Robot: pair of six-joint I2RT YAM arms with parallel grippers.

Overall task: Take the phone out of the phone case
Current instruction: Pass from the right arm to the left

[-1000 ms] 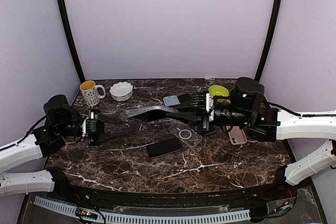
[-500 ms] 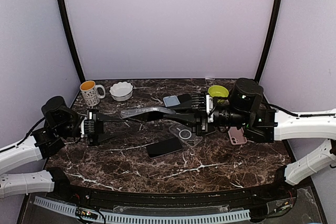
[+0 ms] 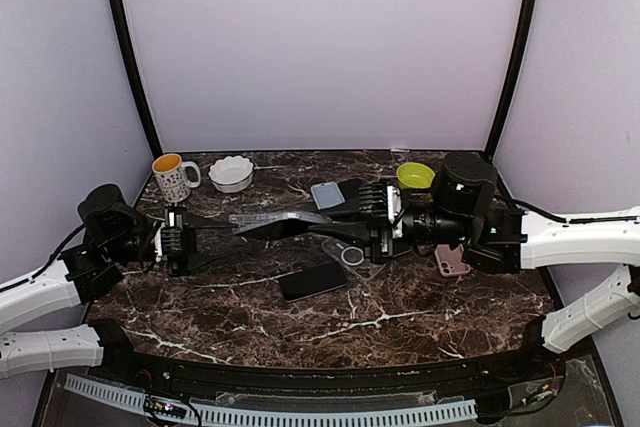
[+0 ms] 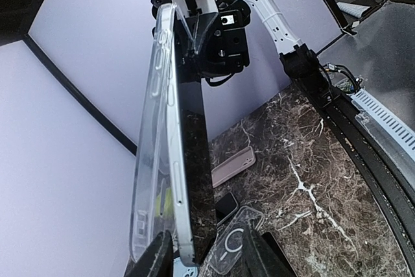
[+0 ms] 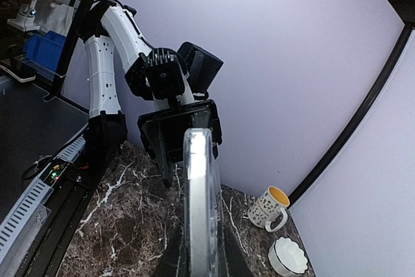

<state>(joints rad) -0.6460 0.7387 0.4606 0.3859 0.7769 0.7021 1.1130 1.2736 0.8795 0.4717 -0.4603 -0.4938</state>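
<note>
- The right end effector (image 3: 332,219) is pressed together on one end of the phone case (image 4: 154,128), holding it in the air above the counter (image 3: 400,319)
- The phone (image 4: 196,154) is in that case, its dark slab lying along the clear shell, and the pair reaches from the right end effector across to the left end effector (image 3: 230,232)
- The left end effector has its fingers spread around the other end of the cased phone; one finger seems to meet the clear shell, while the other stands off the phone's dark face with a visible gap
- Below the span between the two end effectors, a loose clear case (image 3: 352,255) and a dark phone (image 3: 313,281) lie flat on the counter, just beside each other
- A pink phone (image 3: 452,261) lies behind the right end effector, under its wrist, and a green bowl (image 3: 415,175) stands beyond that wrist
- A mug (image 3: 172,178) and a white bowl (image 3: 231,173) stand beyond the left end effector, near the back wall
</note>
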